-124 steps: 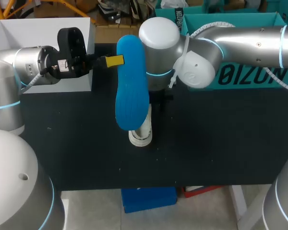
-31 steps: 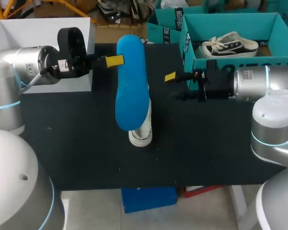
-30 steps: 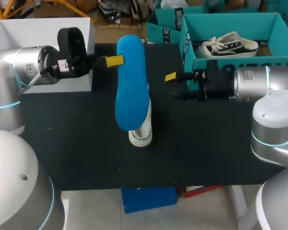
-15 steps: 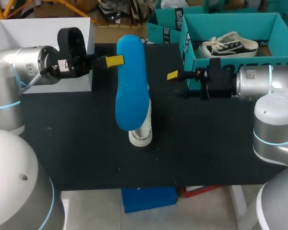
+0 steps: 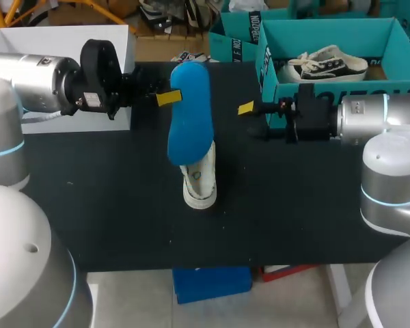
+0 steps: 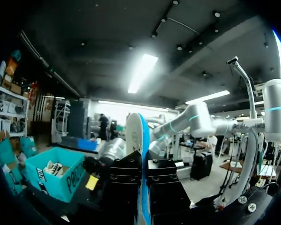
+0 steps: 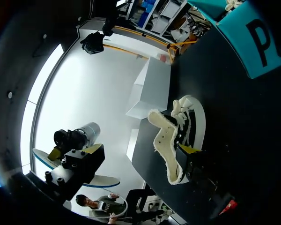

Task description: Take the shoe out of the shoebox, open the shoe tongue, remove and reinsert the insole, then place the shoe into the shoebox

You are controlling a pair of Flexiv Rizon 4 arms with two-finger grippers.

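Fingers of the left gripper (image 5: 168, 97) pinch the blue foam insole (image 5: 189, 119) by its far end, above the white sneaker (image 5: 199, 183) standing mid black table (image 5: 123, 219), clear of edges. Beside the teal cardboard shoebox (image 5: 265, 61), the right gripper (image 5: 249, 121) gapes empty.

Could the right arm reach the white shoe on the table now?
Probably yes: the right gripper is open, with bare table between it and the shoe. The insole held by the left gripper overhangs it, though.
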